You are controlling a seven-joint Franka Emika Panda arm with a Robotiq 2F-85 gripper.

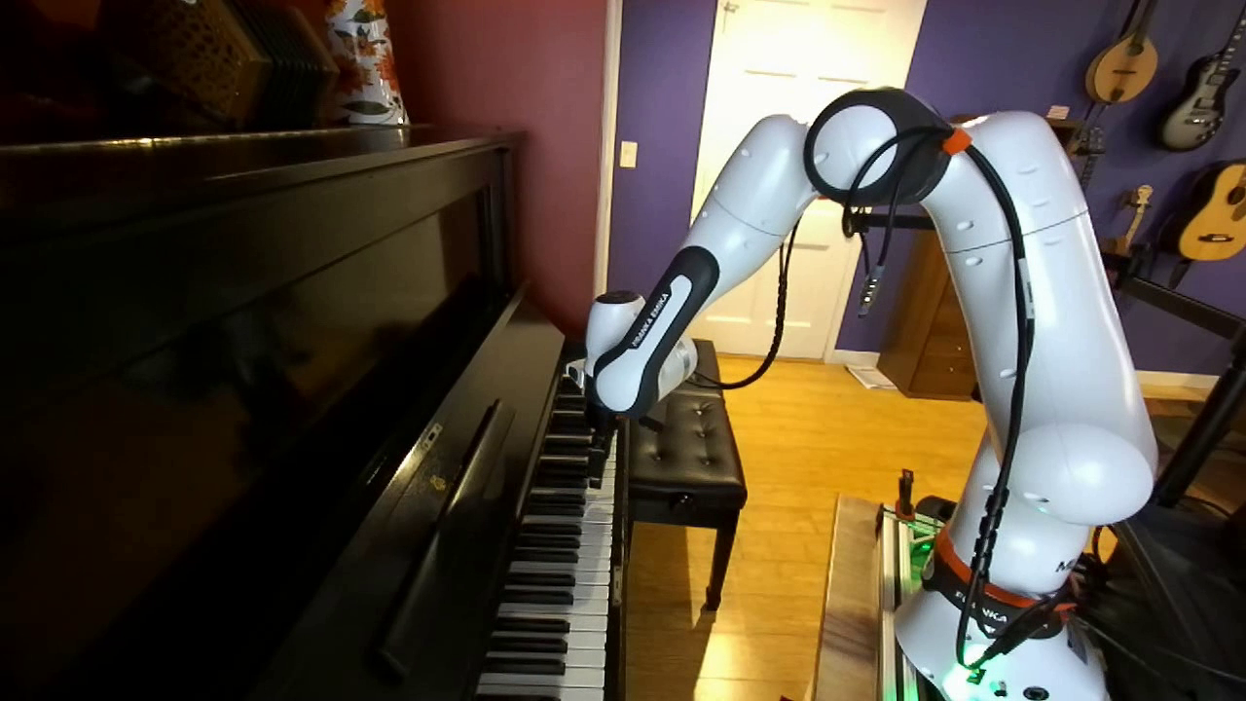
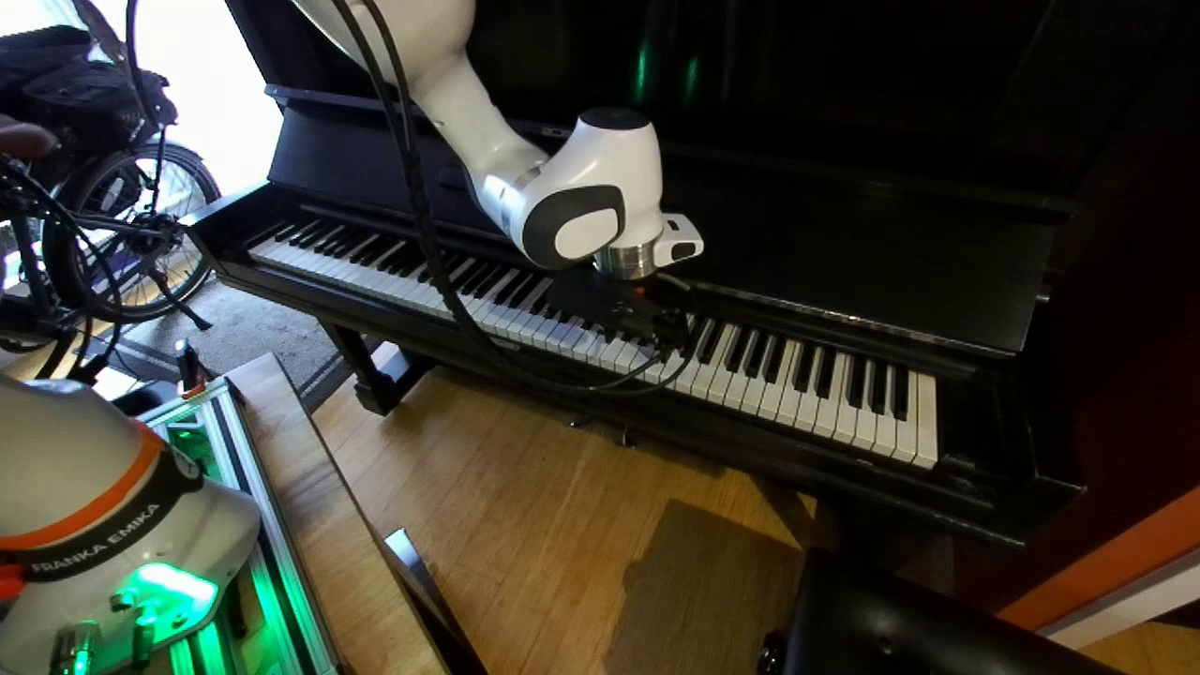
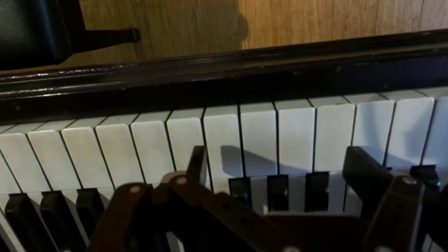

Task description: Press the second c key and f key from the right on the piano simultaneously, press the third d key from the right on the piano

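White robot arm [image 1: 1071, 312] with smooth, rounded segments and a black elbow casing [image 1: 905, 109]; white "FRANKA EMIKA" lettering [image 2: 97, 541] on black marks forearm [image 1: 686, 277] and base [image 2: 202, 548]. An orange ring [image 2: 94, 503] circles the base, lit green. Black cables [image 1: 1025, 370] pass an orange tie [image 1: 957, 142]. The gripper [image 3: 276, 148] is dark, with jointed links and pale, round pin heads [image 3: 134, 189].

The upright piano [image 1: 331, 409] has a glossy dark finish, its white keys [image 3: 296, 136] smooth with a faint sheen; the bench [image 1: 686, 443] looks like tufted leather (shiny in places); the floorboards [image 2: 525, 497] are satiny wood, the arm's shell [image 1: 1071, 321] smooth, plastic-like, the rug [image 2: 248, 319] matt cloth.
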